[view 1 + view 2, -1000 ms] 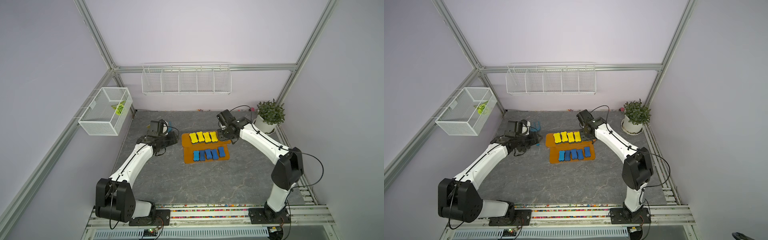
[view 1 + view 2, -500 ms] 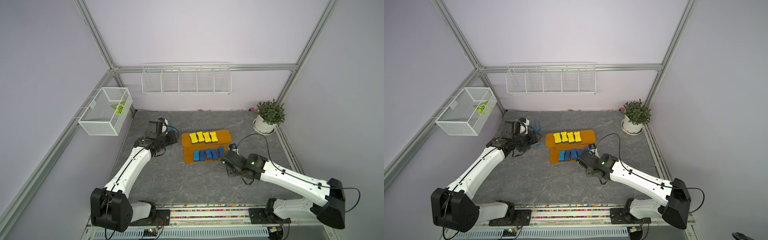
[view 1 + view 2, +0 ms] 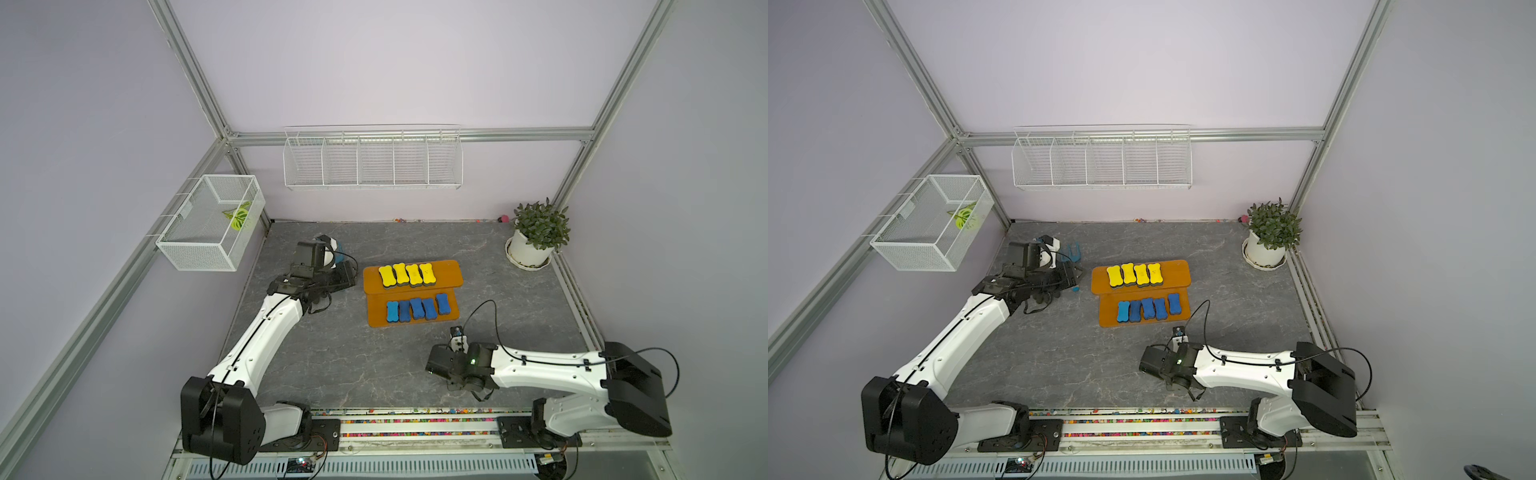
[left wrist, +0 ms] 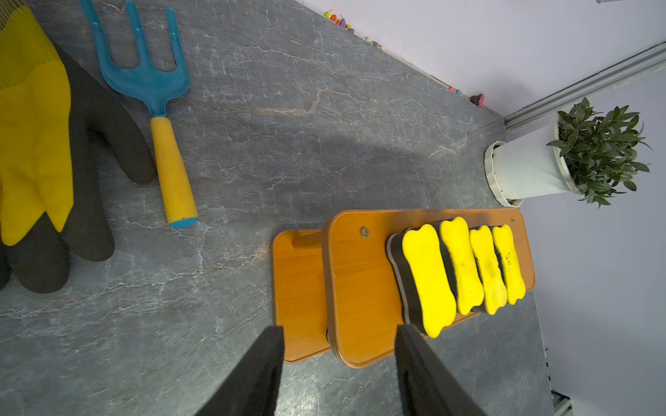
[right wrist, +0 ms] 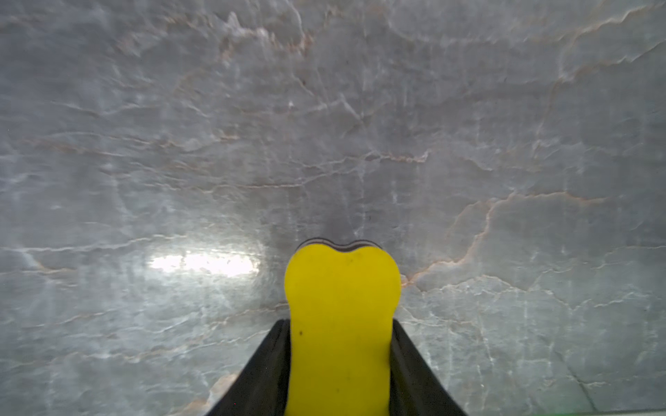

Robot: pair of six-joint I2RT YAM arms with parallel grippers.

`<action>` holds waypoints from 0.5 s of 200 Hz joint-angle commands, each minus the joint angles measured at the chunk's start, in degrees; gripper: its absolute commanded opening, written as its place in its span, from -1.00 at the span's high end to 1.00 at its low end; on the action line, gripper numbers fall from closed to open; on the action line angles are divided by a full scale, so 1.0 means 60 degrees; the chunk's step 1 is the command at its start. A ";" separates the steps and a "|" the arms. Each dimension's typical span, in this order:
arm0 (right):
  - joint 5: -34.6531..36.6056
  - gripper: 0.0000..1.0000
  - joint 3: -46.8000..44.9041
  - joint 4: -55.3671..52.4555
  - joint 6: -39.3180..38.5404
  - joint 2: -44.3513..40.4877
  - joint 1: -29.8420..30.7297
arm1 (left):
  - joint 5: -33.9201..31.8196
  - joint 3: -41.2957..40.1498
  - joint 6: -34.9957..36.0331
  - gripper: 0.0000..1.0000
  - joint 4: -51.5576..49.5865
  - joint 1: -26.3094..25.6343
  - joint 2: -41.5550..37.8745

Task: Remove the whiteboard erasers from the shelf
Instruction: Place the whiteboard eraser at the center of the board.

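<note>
Eraser [image 5: 342, 288] has been carried off shelf [image 4: 360, 273] to table [image 5: 324, 126], clamped in right claw [image 5: 340, 322]; left claw [image 4: 338, 327] is held open, empty; nine are left.

Four yellow erasers [image 3: 407, 275] line the shelf [image 3: 451, 272]'s top board, five blue erasers [image 3: 417, 309] the lower. A fifth yellow eraser [image 5: 340, 324] is gripped off it, toward 6 o'clock.

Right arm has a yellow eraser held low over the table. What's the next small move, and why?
Probably open the right gripper and release: the yellow eraser sits between its jaws, apparently close over bare table and well clear of the shelf, so it should land there.
</note>
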 commanded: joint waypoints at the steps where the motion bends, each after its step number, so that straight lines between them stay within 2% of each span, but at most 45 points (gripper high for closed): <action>1: -0.0218 0.07 -0.0419 0.0466 0.0480 -0.0085 0.0076 | 0.0036 0.0111 0.0221 -0.10 0.0069 -0.0036 -0.0091; 47: -0.0601 -0.02 -0.1145 0.1221 0.0404 -0.0195 0.0196 | 0.0016 0.0100 0.0221 -0.10 0.0086 -0.0035 0.0024; 100: -0.0338 -0.15 -0.1076 0.0703 0.0265 -0.0388 0.0219 | -0.0023 -0.0007 0.0177 -0.10 0.0121 -0.0031 -0.0022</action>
